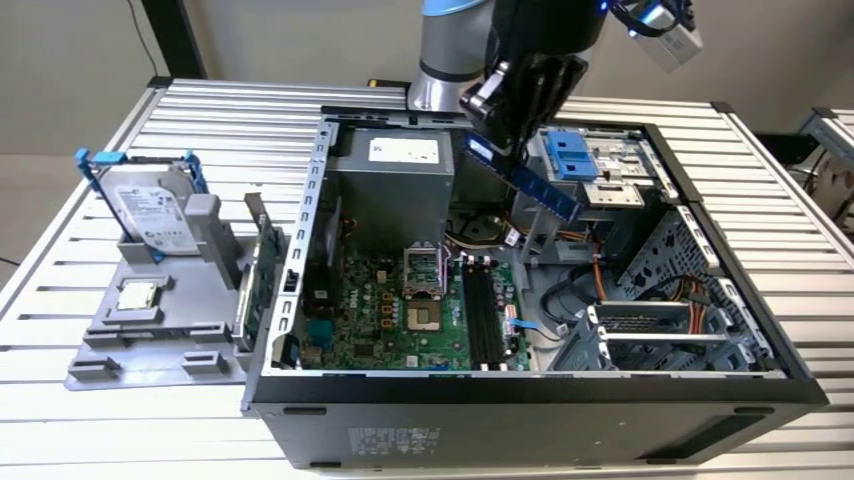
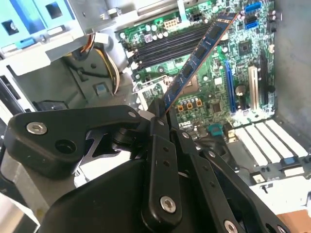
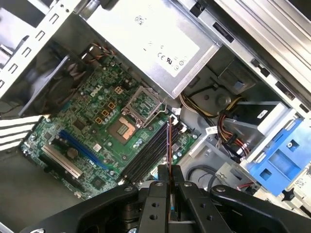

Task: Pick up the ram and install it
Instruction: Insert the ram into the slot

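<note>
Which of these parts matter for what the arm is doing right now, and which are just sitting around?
In the job: ram stick, held tilted over the open computer; end effector, shut on it; black slots on the green board.
Lying about: hard drive and square chip on the grey stand beside the computer; silver power box inside.
</note>
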Controlling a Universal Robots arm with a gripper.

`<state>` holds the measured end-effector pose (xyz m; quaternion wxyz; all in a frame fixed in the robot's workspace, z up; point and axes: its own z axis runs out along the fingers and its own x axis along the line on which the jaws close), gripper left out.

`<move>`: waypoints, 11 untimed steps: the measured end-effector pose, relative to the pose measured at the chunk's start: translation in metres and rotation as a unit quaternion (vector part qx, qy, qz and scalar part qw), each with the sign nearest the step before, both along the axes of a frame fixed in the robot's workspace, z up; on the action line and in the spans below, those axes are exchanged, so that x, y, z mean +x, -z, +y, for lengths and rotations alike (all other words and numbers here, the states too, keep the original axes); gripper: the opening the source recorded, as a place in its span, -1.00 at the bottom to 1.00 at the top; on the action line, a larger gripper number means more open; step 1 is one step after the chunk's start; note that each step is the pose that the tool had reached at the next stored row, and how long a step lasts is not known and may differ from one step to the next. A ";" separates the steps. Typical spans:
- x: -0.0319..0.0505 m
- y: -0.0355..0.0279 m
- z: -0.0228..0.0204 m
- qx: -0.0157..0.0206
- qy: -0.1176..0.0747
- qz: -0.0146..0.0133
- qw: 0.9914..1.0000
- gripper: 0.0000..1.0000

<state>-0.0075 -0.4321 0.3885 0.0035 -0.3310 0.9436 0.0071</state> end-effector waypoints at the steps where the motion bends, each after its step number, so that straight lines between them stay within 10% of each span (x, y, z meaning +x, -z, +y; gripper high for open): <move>1: 0.0000 0.0001 -0.0002 0.000 0.006 0.000 1.000 -1.00; 11: 0.0000 0.0000 -0.0006 0.000 0.073 0.000 0.997 -1.00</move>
